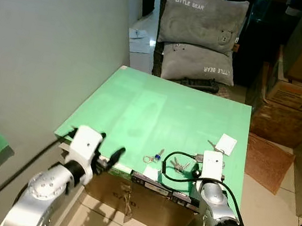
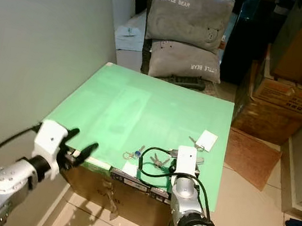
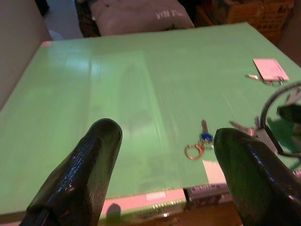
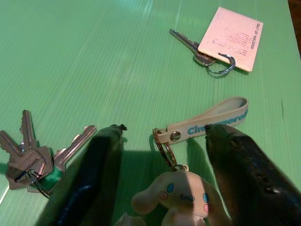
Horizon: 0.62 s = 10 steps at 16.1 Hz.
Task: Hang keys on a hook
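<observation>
On green tabletop [image 1: 157,108], scattered keys [image 4: 33,157], cushions [image 1: 203,19] behind

Two grey cushions [image 1: 201,38] printed LITTLE BEAR stand stacked just beyond the far edge of the green board [image 1: 140,108]. Cardboard boxes [image 1: 298,95] are piled off the board's far right corner, above a brown mat [image 1: 268,160] on the tiled floor. A grey wall [image 1: 43,34] runs along the left edge.
</observation>
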Available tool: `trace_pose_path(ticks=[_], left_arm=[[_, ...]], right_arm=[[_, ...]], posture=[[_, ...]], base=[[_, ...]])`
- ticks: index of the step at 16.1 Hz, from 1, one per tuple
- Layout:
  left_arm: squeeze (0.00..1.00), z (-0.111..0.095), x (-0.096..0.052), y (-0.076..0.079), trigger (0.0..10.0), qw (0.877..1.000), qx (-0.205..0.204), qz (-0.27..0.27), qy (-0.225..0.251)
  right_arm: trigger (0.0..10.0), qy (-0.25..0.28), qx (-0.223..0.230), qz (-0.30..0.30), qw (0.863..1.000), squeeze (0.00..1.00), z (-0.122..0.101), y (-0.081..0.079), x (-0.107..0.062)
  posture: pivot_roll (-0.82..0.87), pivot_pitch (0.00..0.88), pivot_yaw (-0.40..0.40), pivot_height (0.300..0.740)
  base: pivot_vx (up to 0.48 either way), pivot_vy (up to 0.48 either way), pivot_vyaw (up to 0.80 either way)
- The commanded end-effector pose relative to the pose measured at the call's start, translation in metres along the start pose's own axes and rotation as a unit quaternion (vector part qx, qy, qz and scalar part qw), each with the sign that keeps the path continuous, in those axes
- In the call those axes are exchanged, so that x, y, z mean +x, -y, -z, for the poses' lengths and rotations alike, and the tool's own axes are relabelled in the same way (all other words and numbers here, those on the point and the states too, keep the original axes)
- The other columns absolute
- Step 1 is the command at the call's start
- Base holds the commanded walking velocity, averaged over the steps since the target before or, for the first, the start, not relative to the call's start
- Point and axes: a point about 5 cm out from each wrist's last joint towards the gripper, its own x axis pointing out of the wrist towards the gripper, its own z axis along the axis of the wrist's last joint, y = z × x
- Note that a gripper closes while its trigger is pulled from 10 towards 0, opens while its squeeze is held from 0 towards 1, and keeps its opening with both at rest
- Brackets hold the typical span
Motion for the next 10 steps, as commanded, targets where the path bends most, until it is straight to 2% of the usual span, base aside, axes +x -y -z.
trace_pose_path(ticks=[1,2,10], left_arm=[[0.00,0.0025,-0.0007,-0.0005,10.0,1.000,0.009,0.003,-0.009],[0.00,0.0025,-0.0006,-0.0004,10.0,1.000,0.008,0.003,-0.009],[0.00,0.0039,-0.0011,-0.0007,10.0,1.000,0.010,0.003,-0.012]], right_arm=[[5.8,-0.016,0.007,0.000,1.000,0.00,0.0003,-0.0024,0.0007],[10.0,-0.021,0.009,0.002,1.000,0.00,0.0017,-0.0017,0.0006],[10.0,-0.027,0.010,0.013,0.999,0.00,0.0010,0.0034,0.0019]], posture=[[0.12,0.074,0.083,0.740],[0.12,0.076,0.084,0.740],[0.12,0.083,0.087,0.740]], base=[[0.000,0.000,0.00],[0.000,0.000,0.00],[0.000,0.000,0.00]])
